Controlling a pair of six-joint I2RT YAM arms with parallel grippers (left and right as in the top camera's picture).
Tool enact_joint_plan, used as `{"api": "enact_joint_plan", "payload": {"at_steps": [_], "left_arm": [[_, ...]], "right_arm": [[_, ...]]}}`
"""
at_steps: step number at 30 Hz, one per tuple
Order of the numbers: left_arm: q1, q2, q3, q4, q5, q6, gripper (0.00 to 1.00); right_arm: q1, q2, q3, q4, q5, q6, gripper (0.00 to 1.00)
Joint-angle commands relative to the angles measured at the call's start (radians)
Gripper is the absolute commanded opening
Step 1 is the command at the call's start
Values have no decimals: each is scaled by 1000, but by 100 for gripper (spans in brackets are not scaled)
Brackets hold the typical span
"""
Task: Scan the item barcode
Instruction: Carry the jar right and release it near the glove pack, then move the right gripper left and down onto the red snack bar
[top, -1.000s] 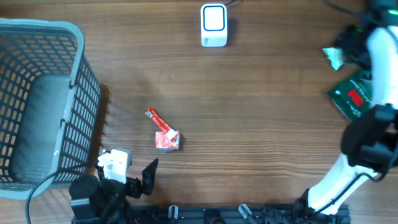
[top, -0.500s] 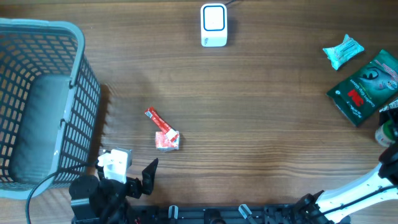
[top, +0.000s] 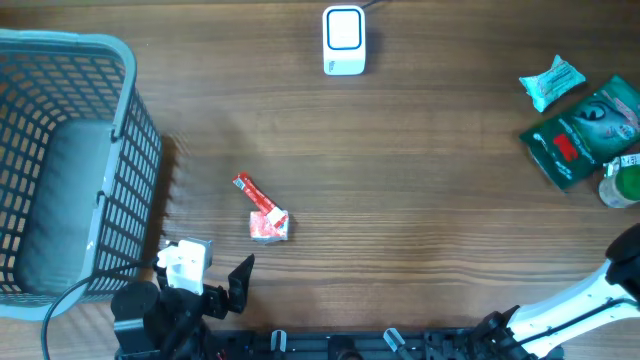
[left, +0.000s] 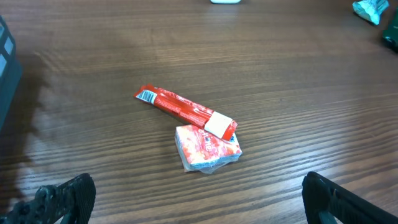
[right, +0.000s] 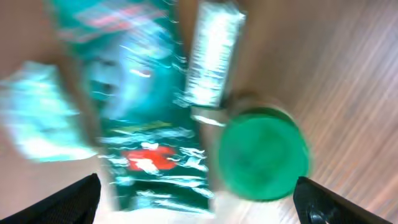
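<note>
Since half a second ago the dark green packet (top: 575, 145) has turned slightly, and a green-lidded jar (top: 622, 187) now shows fully beside it. The right end effector (right: 199, 202), fingers spread wide, looks down on both, a teal pack (top: 551, 80) just beyond. On the wooden desk (top: 420, 200) the white scanner (top: 343, 40) stands far ahead of the left end effector (left: 202, 208), which is also spread. A red stick (left: 183, 111) and a small packet (left: 207, 148) lie touching, just ahead of it. The grey basket (top: 70, 45) to its left is empty.

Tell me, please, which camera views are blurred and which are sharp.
Right wrist view: heavily blurred, the green packet and green lid smeared. Left wrist view: sharp on the red sachet. Overhead view: sharp, evenly lit, scanner crisp.
</note>
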Motion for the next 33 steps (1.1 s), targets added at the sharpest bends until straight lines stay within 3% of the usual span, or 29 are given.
{"api": "enact_joint_plan", "payload": {"at_steps": [1,4,7,13,19,26,33], "left_arm": [[3,-3,-2,3,16,13,100],[3,-3,-2,3,16,12,100],[3,-3,-2,3,16,13,100],[3,-3,-2,3,16,12,100],[3,-3,-2,3,16,12,100],[3,-3,-2,3,16,13,100],[3,-3,-2,3,16,13,100]], "right_arm": [[57,-53,129,-56,-157,17,99],[154,-118,132,-114,-157,122,100],[314,-128,129,-154,-203,122,100],[723,-83,70,-63,-318,-124,100],[1113,116,41,-15,-468,-314,99],[1357,297,41,6,-555,-357,96],[1440,355,-1,115,-657,-354,96]]}}
